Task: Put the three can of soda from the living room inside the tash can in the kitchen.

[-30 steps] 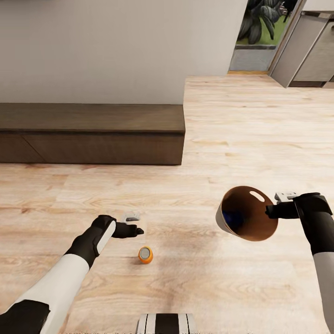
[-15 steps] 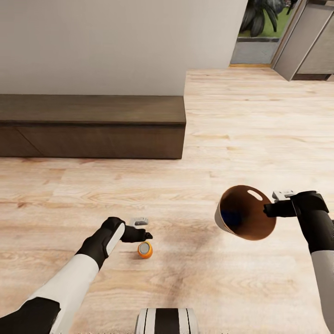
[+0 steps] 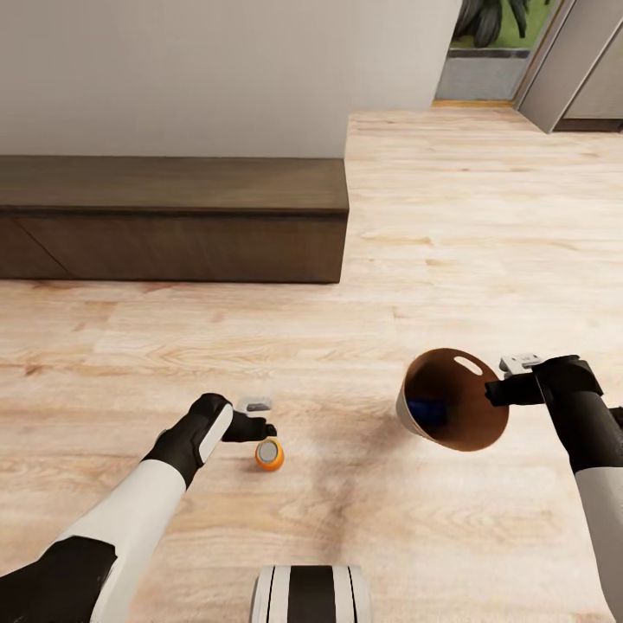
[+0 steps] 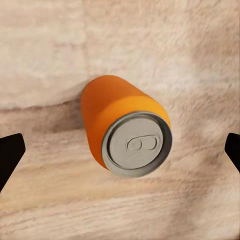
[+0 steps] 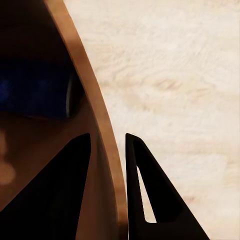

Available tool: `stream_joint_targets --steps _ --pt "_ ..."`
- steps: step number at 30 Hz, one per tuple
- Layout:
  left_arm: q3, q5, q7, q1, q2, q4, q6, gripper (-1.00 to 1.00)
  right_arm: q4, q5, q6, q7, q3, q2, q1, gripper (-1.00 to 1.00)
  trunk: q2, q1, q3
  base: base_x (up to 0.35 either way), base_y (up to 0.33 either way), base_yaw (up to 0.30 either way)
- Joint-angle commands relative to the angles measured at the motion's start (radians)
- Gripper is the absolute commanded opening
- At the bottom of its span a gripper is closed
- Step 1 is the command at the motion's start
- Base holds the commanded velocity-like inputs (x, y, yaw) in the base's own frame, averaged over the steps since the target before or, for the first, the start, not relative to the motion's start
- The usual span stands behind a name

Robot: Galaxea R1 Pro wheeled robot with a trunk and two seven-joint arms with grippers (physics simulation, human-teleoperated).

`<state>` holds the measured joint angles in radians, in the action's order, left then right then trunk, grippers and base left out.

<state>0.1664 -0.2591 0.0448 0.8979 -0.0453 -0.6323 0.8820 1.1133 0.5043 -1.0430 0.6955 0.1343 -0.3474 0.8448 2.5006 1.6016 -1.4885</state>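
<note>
Left gripper (image 3: 266, 427) spread wide, black fingertips (image 4: 9, 155) at the far edges of the left wrist view, small orange soda can with silver-grey ends (image 4: 126, 130) between them and touched by neither. In the head view, same can (image 3: 269, 453) upright on the light wood floor (image 3: 363, 536), just below the gripper's tip, pull-tab end facing up. Behind the gripper, black wrist and white forearm (image 3: 130, 519) reaching in from the lower left.

Right gripper (image 3: 495, 394) clamped on the rim of the small round tapered bucket, pale grey outside and glossy copper-brown inside (image 3: 454, 400); in the right wrist view, one black finger (image 5: 55, 185) inside the copper wall (image 5: 102, 150) and one outside. Bucket held off the floor, tilted with its mouth toward the camera, slot-shaped handle hole near the gripper. Dark blue shape (image 3: 426, 410) lying in the bucket's depth, not identifiable.

Farther off, long low dark-brown cabinet (image 3: 173, 216) against a plain pale wall (image 3: 225, 69), well apart from can and bucket. Robot base (image 3: 311, 601) at the bottom edge.
</note>
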Motion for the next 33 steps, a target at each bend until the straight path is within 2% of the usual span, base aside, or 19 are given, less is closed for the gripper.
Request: stream_joint_targets --steps 1,4,11,18,33 --pt "0.000 -0.001 -0.002 0.000 0.000 0.000 0.000 1.00 0.001 -0.017 -0.004 0.006 0.000 0.000 0.001 -1.00 0.000 0.000 -0.005 0.000 0.000 0.000" --pt "-0.001 -0.002 -0.003 0.001 0.002 -0.001 0.000 1.00 0.002 -0.017 -0.004 0.006 -0.009 0.001 0.001 -1.00 0.001 0.002 -0.022 0.000 0.000 0.000" --pt "-0.002 0.000 -0.003 0.000 0.004 -0.001 -0.001 1.00 0.018 -0.016 -0.004 0.006 -0.018 0.000 0.008 -1.00 0.001 0.002 -0.032 0.000 0.000 0.000" --pt "-0.002 0.000 -0.004 -0.001 0.002 -0.001 -0.001 1.00 0.103 -0.018 -0.004 0.008 -0.018 -0.001 0.009 -1.00 0.001 0.002 -0.036 0.000 0.000 0.000" --pt "0.001 0.001 -0.007 -0.001 -0.001 0.001 -0.001 1.00 0.196 -0.022 -0.004 0.016 -0.018 -0.004 0.010 -1.00 0.001 0.002 -0.036 0.000 0.000 0.000"
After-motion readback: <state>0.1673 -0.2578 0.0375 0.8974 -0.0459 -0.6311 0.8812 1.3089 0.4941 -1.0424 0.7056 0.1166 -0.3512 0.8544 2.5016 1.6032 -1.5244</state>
